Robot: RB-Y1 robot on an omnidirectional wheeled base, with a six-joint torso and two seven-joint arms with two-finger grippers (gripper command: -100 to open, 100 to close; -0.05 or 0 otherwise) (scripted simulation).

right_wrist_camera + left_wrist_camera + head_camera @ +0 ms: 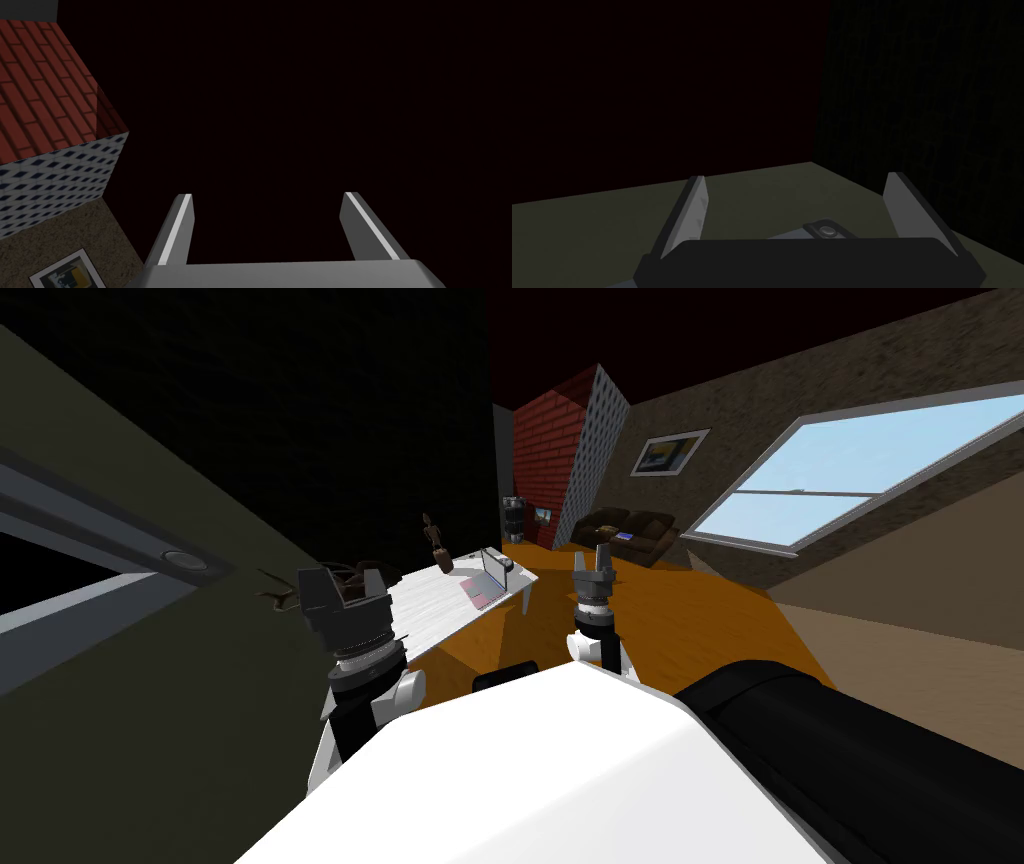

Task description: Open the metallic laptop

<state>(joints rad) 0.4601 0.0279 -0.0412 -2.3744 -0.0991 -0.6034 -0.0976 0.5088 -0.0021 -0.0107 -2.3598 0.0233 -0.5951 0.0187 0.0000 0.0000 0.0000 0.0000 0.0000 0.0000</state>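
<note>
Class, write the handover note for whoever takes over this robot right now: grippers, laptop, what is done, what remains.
Left gripper: open, empty, held up in front.
Right gripper: open, empty, held up over the orange floor.
Laptop: at the far end of the white table, well beyond both grippers. Its lid seems to stand up from the base, but it is too small to be sure.
Done: no contact with it yet.
Left: drive closer, check the lid, open it if shut.

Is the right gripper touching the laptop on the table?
Apart. In the head view, orange floor shows between the right gripper and the laptop.
</note>
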